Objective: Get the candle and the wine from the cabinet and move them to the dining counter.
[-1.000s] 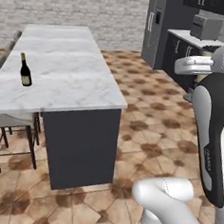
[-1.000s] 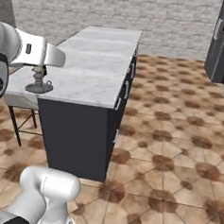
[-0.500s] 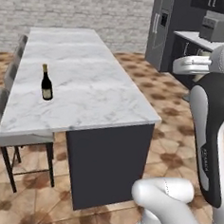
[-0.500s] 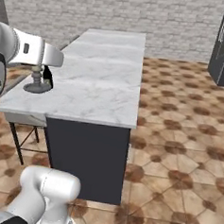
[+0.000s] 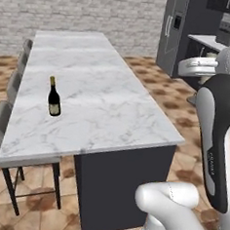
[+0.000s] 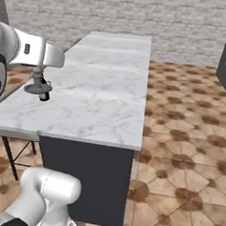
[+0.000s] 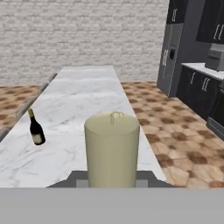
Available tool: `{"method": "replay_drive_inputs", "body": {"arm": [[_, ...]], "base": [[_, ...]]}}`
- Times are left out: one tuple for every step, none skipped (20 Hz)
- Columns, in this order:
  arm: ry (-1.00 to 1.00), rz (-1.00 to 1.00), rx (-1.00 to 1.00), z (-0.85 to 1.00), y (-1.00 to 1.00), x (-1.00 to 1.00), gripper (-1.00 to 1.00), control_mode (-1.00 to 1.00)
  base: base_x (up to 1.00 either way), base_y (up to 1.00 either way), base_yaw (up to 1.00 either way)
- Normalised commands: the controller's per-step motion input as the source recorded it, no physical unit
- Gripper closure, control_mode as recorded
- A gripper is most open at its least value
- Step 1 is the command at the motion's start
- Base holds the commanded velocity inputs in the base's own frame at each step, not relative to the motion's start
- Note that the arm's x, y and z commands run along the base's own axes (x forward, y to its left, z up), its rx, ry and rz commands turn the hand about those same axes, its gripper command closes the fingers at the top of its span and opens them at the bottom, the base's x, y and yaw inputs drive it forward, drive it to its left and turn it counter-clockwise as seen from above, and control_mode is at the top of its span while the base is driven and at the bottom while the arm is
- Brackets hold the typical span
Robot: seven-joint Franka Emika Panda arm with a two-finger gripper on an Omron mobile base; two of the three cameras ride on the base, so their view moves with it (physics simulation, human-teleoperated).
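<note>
While the wine (image 5: 54,97) stands upright on the dining counter (image 5: 112,112), toward the stool side and nearer the near end of the marble top, the candle (image 7: 112,148) is carried in the gripper (image 6: 37,76) and has not yet been set down. In the hand view the pale candle fills the centre foreground, wick up, with the dark gripper fingers on either side of it. In the right base view the holder's round base (image 6: 38,87) hangs beneath the arm's white forearm, above the counter's left edge, and hides most of the bottle behind it. The jaws are closed on the candle; the fingers show on either side of it.

Step in hand: transport of the second item. The first item is judged delivered, so about half the task remains, namely placing the candle.

Next move, as judged from these views:
- Bring the holder base over bare marble, well apart from the wine, so that the bottle is not knocked.
- Lower the candle upright until the flat base seats on the top.
- Release only when the base rests flat; a tilted base may tip the candle.

Risk: the candle sits in line with the bottle in the right base view, so clearance between them cannot be told from that side; the hand view shows the wine well to the left of the candle.
</note>
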Motion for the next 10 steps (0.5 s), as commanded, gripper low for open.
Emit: {"method": "replay_drive_inputs", "body": {"arm": [[0.00, 0.00, 0.00, 0.00, 0.00, 0.00, 1.00, 1.00], [0.00, 0.00, 0.00, 0.00, 0.00, 0.00, 1.00, 1.00], [0.00, 0.00, 0.00, 0.00, 0.00, 0.00, 1.00, 1.00], [0.00, 0.00, 0.00, 0.00, 0.00, 0.00, 1.00, 1.00], [0.00, 0.00, 0.00, 0.00, 0.00, 0.00, 1.00, 1.00], [0.00, 0.00, 0.00, 0.00, 0.00, 0.00, 1.00, 1.00], [0.00, 0.00, 0.00, 0.00, 0.00, 0.00, 1.00, 1.00], [0.00, 0.00, 0.00, 0.00, 0.00, 0.00, 1.00, 1.00], [0.00, 0.00, 0.00, 0.00, 0.00, 0.00, 1.00, 1.00], [0.00, 0.00, 0.00, 0.00, 0.00, 0.00, 1.00, 1.00]], "base": [[0.71, 0.00, 0.09], [0.60, 0.00, 0.13], [0.57, 0.00, 0.16], [0.69, 0.01, 0.14], [0.75, 0.19, 0.09], [0.70, 0.13, 0.09], [0.69, 0.04, 0.10], [0.71, 0.04, 0.10], [0.76, 0.19, 0.10], [0.80, 0.24, 0.09]]}}
